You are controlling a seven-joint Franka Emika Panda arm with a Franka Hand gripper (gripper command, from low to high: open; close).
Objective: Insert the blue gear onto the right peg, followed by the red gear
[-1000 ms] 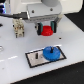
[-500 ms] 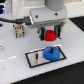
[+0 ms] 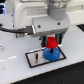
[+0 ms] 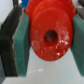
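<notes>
In the exterior view my gripper (image 3: 50, 42) is shut on the red gear (image 3: 50, 40) and holds it just above the blue gear (image 3: 50, 53). The blue gear lies flat on the grey, black-edged plate (image 3: 33, 59), at the end toward the exterior view's right. Both gears hide all but the tip of the right peg. The wrist view shows the red gear (image 4: 49, 35) with its dark centre hole, clamped between the two green pads (image 4: 21, 47) of my gripper (image 4: 50, 39).
The plate rests on a white tabletop (image 3: 15, 70). The white robot arm (image 3: 30, 15) fills the upper part of the exterior view. A dark background lies behind the table.
My gripper has come down and slightly toward the exterior view's right with the red gear, ending close above the blue gear. The blue gear and plate have not moved.
</notes>
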